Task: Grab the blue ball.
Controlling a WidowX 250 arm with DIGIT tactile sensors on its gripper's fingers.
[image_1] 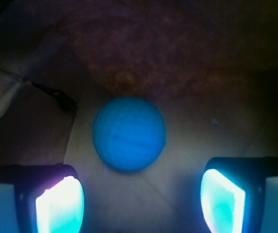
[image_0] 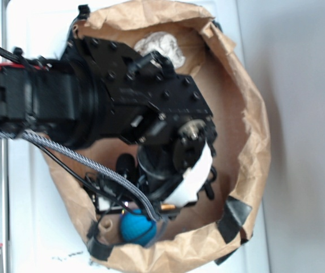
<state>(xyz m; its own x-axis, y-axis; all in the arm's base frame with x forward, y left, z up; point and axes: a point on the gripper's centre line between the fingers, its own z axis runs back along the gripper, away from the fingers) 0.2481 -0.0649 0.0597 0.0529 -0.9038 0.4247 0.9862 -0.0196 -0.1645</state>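
The blue ball [image_1: 129, 133] lies on the pale floor of the brown paper bag, just ahead of my gripper [image_1: 141, 201]. Both pads [image_1: 61, 206] stand wide apart on either side, with bare floor between them and nothing held. In the exterior view the blue ball [image_0: 138, 227] rests at the near end of the bag, partly covered by the black arm and its cables. My gripper [image_0: 151, 213] hangs over it inside the bag, its fingers mostly hidden by the wrist.
The brown paper bag [image_0: 253, 148] walls me in on all sides, its rim held by black tape [image_0: 234, 218]. A crumpled white paper wad [image_0: 159, 45] lies at the far end. The bag's creased wall [image_1: 168, 53] rises just behind the ball.
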